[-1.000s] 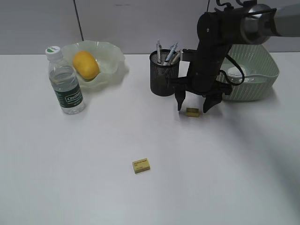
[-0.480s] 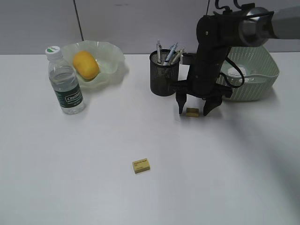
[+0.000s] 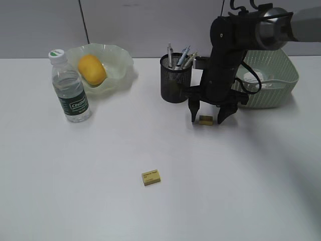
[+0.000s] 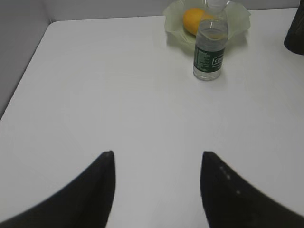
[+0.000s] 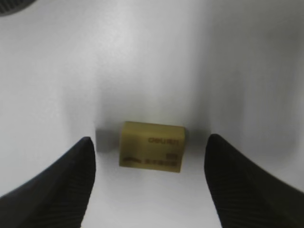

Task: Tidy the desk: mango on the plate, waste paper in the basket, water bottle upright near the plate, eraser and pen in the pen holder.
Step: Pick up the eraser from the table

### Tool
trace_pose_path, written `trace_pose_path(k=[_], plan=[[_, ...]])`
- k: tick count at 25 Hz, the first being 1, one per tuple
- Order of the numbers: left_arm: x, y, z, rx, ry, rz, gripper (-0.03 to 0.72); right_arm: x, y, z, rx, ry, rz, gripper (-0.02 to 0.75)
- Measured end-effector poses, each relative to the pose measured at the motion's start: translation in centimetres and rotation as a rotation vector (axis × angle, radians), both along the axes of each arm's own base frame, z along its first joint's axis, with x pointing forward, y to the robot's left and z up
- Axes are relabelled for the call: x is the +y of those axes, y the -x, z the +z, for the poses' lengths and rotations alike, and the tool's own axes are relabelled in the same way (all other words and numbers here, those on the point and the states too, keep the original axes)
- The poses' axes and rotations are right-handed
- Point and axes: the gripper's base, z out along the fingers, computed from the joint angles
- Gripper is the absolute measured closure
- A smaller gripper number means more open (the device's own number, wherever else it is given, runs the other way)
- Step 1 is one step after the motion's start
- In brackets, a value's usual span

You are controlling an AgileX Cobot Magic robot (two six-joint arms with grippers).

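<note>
Right gripper (image 3: 206, 119) stands straight down over a small yellow eraser (image 3: 205, 119), jaws apart, one finger on each side of it and neither touching; the right wrist view shows clear desk (image 3: 100, 201) between each fingertip and the eraser's short ends, so nothing is held. Judged as a straddle set up for a pinch across the eraser's length, low enough that the tips look close to the surface. It lies just in front of the pen holder (image 3: 175, 79), a short carry once lifted. Left gripper (image 4: 156, 187) hangs over bare desk well to the left, jaws apart, empty, apparently parked out of the way. Mango (image 3: 92, 69) sits in the plate (image 3: 120, 54); water bottle (image 3: 70, 88) stands upright, cap on, just beside the plate's front-left rim (those two jobs look finished). Basket (image 3: 278, 75) is at far right behind the arm, with something white inside, probably the waste paper, though the arm hides much of it. Count: erasers two, the second one (image 3: 152, 177) alone in the open near the front of the desk; pens in the holder several, three or four, too bunched to be sure; one mango, one bottle, one plate, one basket, one holder.
</note>
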Motion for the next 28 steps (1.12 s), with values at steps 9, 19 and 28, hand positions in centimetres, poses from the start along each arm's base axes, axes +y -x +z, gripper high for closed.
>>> trace_pose_path(k=[9, 19, 28], plan=[[0.0, 0.0, 0.0, 0.0, 0.0, 0.0, 0.253, -0.05, 0.08, -0.67, 0.022, 0.011, 0.001, 0.175], [0.0, 0.0, 0.0, 0.0, 0.0, 0.0, 0.253, -0.05, 0.16, -0.73, 0.031, 0.012, 0.0, 0.398], [0.0, 0.0, 0.0, 0.0, 0.0, 0.0, 0.253, -0.02, 0.16, -0.64, 0.036, 0.01, -0.002, 0.431]])
